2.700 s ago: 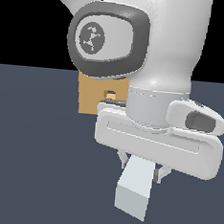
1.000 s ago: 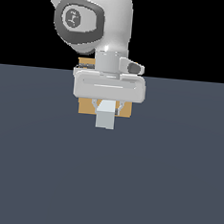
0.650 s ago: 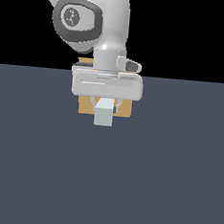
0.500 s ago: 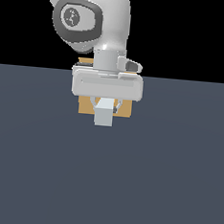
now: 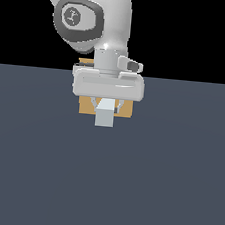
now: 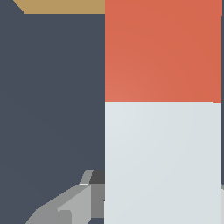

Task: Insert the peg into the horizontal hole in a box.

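Peg (image 5: 104, 115) is seen gripped between the narrowed fingers of the gripper (image 5: 106, 104), its pale square end turned toward the exterior view. In the wrist view, the bar's red-orange end (image 6: 162, 50) is pointed at the box (image 6: 63, 6), though contact cannot be judged. The tan box (image 5: 87, 105) is largely hidden behind the robot hand, and the hole is not visible.
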Controlling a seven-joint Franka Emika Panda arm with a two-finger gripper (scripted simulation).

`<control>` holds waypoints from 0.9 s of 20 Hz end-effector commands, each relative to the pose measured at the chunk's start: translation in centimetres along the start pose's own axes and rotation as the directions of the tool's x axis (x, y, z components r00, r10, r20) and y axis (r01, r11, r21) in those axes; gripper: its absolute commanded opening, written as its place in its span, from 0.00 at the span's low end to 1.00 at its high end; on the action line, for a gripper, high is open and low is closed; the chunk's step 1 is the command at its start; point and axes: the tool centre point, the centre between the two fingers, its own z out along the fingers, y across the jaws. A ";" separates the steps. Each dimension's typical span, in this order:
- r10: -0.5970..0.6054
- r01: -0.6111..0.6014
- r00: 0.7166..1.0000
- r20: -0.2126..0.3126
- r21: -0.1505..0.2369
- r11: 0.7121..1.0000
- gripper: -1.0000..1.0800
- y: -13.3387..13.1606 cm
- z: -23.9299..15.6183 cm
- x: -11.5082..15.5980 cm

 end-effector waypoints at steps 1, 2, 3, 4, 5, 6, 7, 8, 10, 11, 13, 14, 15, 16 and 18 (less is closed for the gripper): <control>0.000 0.000 1.000 0.000 -0.001 1.000 0.00 0.0 -0.1 0.0; 0.000 0.000 1.000 0.000 -0.001 1.000 0.00 0.0 -0.1 0.2; 0.000 0.000 1.000 0.000 -0.001 1.000 0.00 0.0 -0.1 0.4; 0.000 0.000 1.000 0.000 -0.001 1.000 0.00 0.0 0.0 0.6; 0.000 0.000 1.000 0.000 -0.001 1.000 0.00 0.0 0.0 1.0; 0.000 0.000 1.000 0.000 -0.002 1.000 0.00 0.0 -0.1 1.4; 0.000 0.000 1.000 0.000 -0.002 1.000 0.00 0.0 -0.1 1.9; 0.000 0.000 1.000 0.000 -0.002 1.000 0.00 0.0 -0.1 2.5; 0.000 0.000 1.000 0.000 -0.002 1.000 0.00 0.0 -0.1 3.9; 0.000 0.000 1.000 -0.001 -0.003 1.000 0.00 -0.1 -0.2 4.7; 0.000 0.000 1.000 -0.001 -0.004 1.000 0.00 -0.1 -0.2 6.6; 0.000 0.000 1.000 -0.001 -0.004 1.000 0.00 -0.1 -0.2 7.6; 0.000 0.000 1.000 -0.001 -0.005 1.000 0.00 -0.1 -0.2 8.5; 0.000 0.000 1.000 -0.001 -0.005 1.000 0.00 -0.1 -0.2 9.3; 0.000 0.000 1.000 -0.001 -0.005 1.000 0.00 0.0 -0.3 10.8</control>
